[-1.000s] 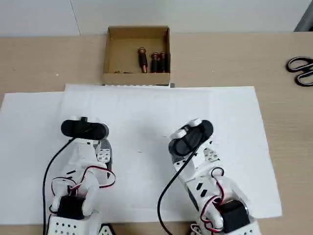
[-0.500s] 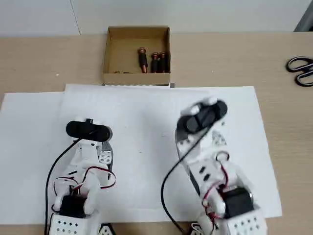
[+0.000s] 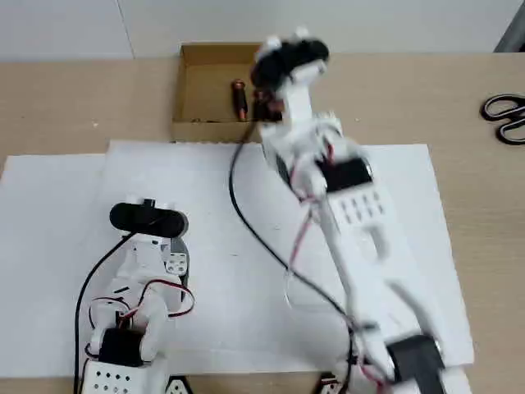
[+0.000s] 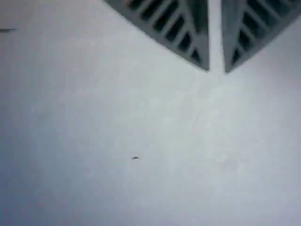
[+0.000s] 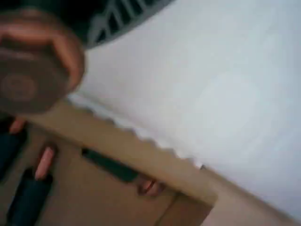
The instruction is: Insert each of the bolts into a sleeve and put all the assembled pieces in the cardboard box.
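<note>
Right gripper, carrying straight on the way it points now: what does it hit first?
Probably the floor of the cardboard box, or the assembled pieces lying in it. The right gripper, shut on a bolt assembly, points down into the box close to them. Depth is unclear.

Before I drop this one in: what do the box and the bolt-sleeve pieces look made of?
Box: matt brown corrugated cardboard; its cut edge shows fluting. Pieces in it: dark matt sleeves, perhaps plastic or rubber, on copper-coloured, probably metal bolts. Held piece: same coppery end, blurred.
</note>
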{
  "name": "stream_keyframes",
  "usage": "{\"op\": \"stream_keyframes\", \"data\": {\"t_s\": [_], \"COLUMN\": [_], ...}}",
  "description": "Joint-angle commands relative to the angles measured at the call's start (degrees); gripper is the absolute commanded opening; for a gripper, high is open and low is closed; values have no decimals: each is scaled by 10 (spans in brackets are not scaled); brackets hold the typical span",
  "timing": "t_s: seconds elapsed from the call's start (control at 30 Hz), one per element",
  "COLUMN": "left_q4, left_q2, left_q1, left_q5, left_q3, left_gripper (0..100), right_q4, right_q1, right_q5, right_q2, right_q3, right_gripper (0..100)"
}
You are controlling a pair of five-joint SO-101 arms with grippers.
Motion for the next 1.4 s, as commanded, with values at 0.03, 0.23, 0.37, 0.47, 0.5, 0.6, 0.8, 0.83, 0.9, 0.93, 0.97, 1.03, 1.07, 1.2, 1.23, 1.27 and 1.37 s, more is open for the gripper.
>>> {"op": "stream_keyframes", "data": {"t_s": [0.03,0.23,0.37,0.47,0.5,0.6,0.8,0.83,0.9,0.93,0.97,1.03,1.07,1.2,1.23,1.27,1.37], "left_q4": [-11,-11,-11,-11,-11,-11,-11,-11,-11,-11,-11,-11,-11,-11,-11,-11,-11], "left_q2": [-5,-5,-5,-5,-5,-5,-5,-5,-5,-5,-5,-5,-5,-5,-5,-5,-5], "left_q1": [-4,-4,-4,-4,-4,-4,-4,-4,-4,-4,-4,-4,-4,-4,-4,-4,-4], "left_q5": [-1,-2,-2,-2,-2,-2,-3,-3,-3,-3,-3,-3,-3,-3,-3,-3,-3], "left_q3": [-3,-3,-3,-3,-3,-3,-3,-3,-3,-3,-3,-3,-3,-3,-3,-3,-3], "left_gripper": [6,7,7,7,7,7,7,7,7,7,7,7,7,7,7,7,7], "right_q4": [-19,-19,-38,-63,-72,-85,-81,-76,-45,-33,-25,-16,-12,-4,-4,-4,15], "right_q1": [0,0,0,-1,-1,-10,-38,-44,-56,-60,-63,-67,-70,-70,-68,-68,-64], "right_q5": [-4,-4,-4,-4,-4,-4,4,24,81,100,102,97,97,97,98,98,98], "right_q2": [153,347,463,542,567,636,749,763,783,790,793,797,797,797,797,796,771], "right_q3": [-215,-410,-531,-615,-642,-714,-833,-843,-861,-869,-876,-884,-883,-886,-886,-887,-888], "right_gripper": [3,3,3,3,3,3,4,5,20,44,75,143,169,187,187,187,187]}}
